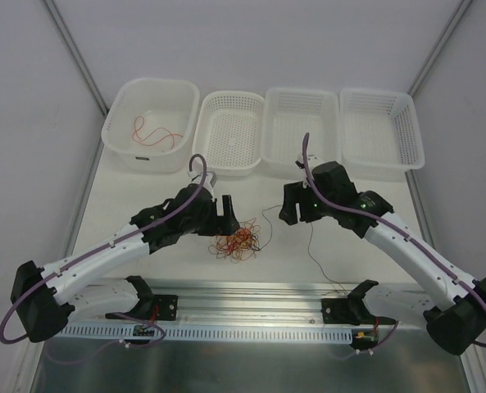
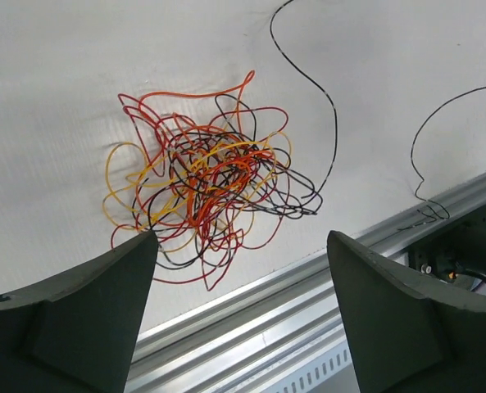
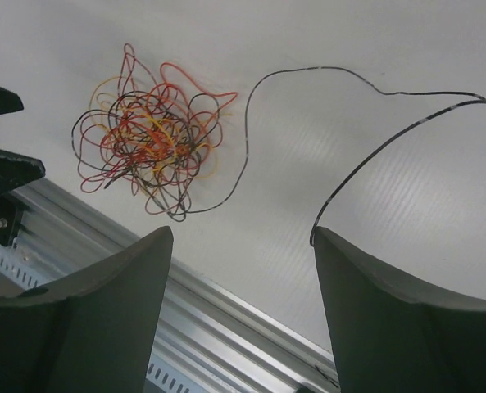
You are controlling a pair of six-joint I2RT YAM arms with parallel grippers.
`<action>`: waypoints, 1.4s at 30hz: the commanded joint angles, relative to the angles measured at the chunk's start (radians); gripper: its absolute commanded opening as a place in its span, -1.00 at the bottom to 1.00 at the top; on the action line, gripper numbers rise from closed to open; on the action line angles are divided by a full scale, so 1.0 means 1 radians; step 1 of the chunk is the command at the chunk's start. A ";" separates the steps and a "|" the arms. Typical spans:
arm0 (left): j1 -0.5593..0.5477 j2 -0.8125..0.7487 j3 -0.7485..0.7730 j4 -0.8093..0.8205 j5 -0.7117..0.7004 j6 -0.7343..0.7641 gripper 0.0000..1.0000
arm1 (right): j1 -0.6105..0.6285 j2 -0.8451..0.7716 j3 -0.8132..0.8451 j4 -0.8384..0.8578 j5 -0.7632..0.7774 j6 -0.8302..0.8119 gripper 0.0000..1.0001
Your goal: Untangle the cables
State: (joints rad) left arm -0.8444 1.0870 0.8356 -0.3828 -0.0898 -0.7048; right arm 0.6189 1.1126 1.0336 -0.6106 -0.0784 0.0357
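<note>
A small tangle of red, orange, yellow and black cables (image 1: 235,241) lies on the white table between the arms; it also shows in the left wrist view (image 2: 206,184) and the right wrist view (image 3: 148,139). A long black strand (image 1: 308,241) trails from the tangle to the right and towards the rail; it shows in the right wrist view (image 3: 365,160) too. A loose red cable (image 1: 154,133) lies in the far left tub. My left gripper (image 1: 224,211) hovers open well above the tangle's far left side. My right gripper (image 1: 294,209) is open and empty, right of the tangle, above the black strand.
Along the far edge stand a white tub (image 1: 150,123) and several white mesh baskets (image 1: 231,131), (image 1: 302,123), (image 1: 382,127). A metal rail (image 1: 251,299) runs across the near edge, with black brackets (image 1: 353,307) on it.
</note>
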 commanded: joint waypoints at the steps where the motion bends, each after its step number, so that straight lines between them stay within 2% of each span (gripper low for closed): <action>1: 0.010 -0.065 -0.067 -0.054 -0.045 0.048 0.67 | 0.085 -0.034 -0.041 0.100 0.051 0.115 0.47; 6: 0.053 -0.075 -0.107 -0.057 -0.037 -0.053 0.42 | 0.176 0.048 -0.046 0.184 0.051 0.173 0.47; 8: 0.057 -0.036 -0.095 -0.054 -0.027 -0.114 0.37 | 0.211 0.078 -0.047 0.216 0.072 0.187 0.47; 13: 0.057 0.065 -0.069 -0.028 -0.013 -0.156 0.22 | 0.248 0.197 -0.052 0.298 0.054 0.239 0.43; 18: 0.088 0.051 -0.076 -0.027 -0.045 -0.174 0.25 | 0.271 0.272 -0.053 0.360 0.042 0.263 0.39; 24: 0.154 -0.074 -0.136 -0.025 -0.027 -0.200 0.31 | 0.280 0.400 -0.056 0.396 0.043 0.263 0.29; 27: 0.160 -0.085 -0.151 -0.024 -0.015 -0.191 0.33 | 0.278 0.447 -0.066 0.394 0.052 0.247 0.14; 30: 0.162 -0.073 -0.167 -0.022 -0.002 -0.200 0.32 | 0.272 0.480 -0.081 0.377 0.071 0.240 -0.37; 31: 0.162 -0.068 -0.170 -0.021 0.001 -0.205 0.32 | 0.263 0.484 -0.089 0.373 0.071 0.240 -0.65; 34: 0.162 -0.059 -0.184 -0.008 -0.004 -0.194 0.28 | 0.237 0.484 -0.122 0.377 0.059 0.233 -0.98; 42: 0.163 0.019 -0.135 0.027 0.047 -0.137 0.22 | 0.193 0.489 -0.139 0.359 0.000 0.175 -0.99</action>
State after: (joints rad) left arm -0.6918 1.0725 0.6605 -0.3927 -0.0811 -0.8707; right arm 0.8219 1.5982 0.9035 -0.2462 -0.0563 0.2417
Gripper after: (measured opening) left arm 0.619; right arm 0.023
